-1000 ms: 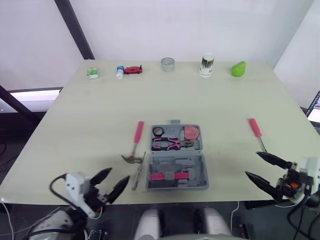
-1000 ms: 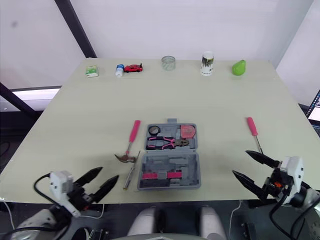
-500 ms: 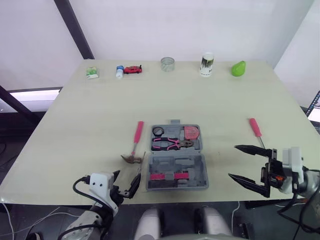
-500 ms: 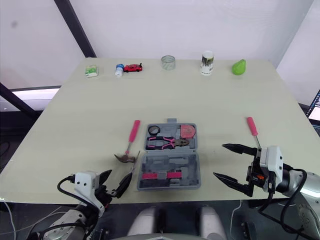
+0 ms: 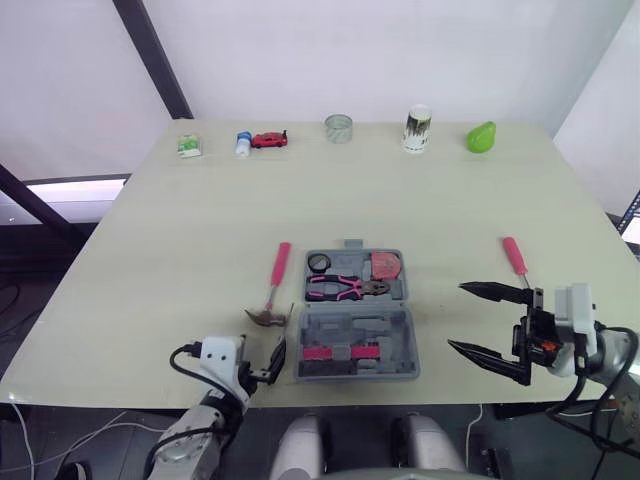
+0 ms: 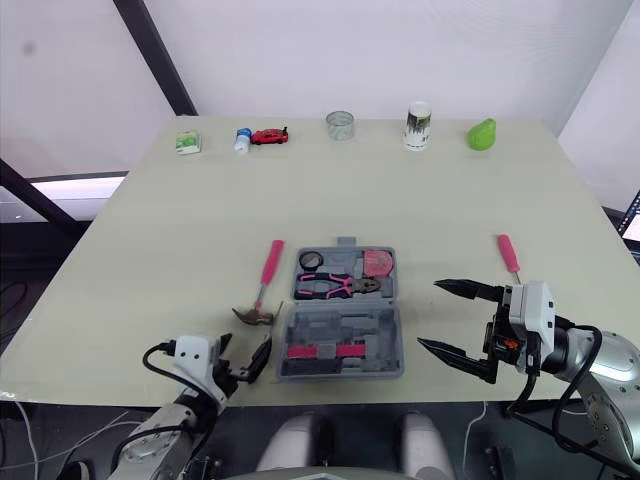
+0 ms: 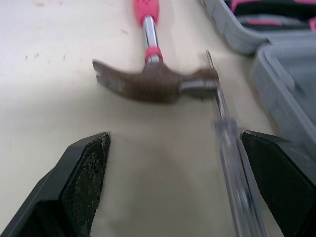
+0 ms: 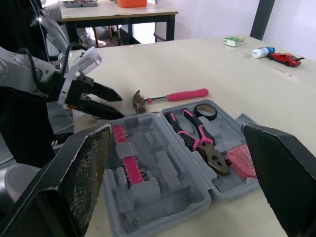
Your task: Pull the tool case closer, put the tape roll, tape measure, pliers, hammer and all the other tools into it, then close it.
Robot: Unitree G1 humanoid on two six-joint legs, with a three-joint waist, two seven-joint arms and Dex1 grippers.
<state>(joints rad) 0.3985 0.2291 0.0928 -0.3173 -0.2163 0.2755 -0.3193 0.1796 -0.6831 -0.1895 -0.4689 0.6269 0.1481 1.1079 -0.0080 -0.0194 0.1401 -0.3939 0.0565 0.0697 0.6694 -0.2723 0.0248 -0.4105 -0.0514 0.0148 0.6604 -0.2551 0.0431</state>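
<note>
The grey tool case [image 5: 352, 322] lies open mid-table, holding a black tape roll [image 5: 318, 263], pink pliers [image 5: 340, 288] and a red tape measure [image 5: 384, 266]. Left of it lie a pink-handled hammer [image 5: 268, 295] and a clear-handled screwdriver [image 7: 231, 163]. A pink screwdriver [image 5: 515, 260] lies to the right. My left gripper [image 5: 268, 363] is open at the table's front edge, with the clear screwdriver's handle beside one of its fingers [image 7: 276, 173]. My right gripper [image 5: 482, 321] is open, just right of the case and facing it.
Along the far edge stand a green box [image 5: 187, 146], a small bottle [image 5: 241, 142], a red toy car [image 5: 268, 140], a glass jar [image 5: 338, 127], a cup [image 5: 417, 128] and a green pear [image 5: 481, 137]. In the right wrist view another table [image 8: 118, 10] stands behind.
My left gripper has come down to the clear screwdriver. My right gripper has swung left, from the table's right corner towards the case.
</note>
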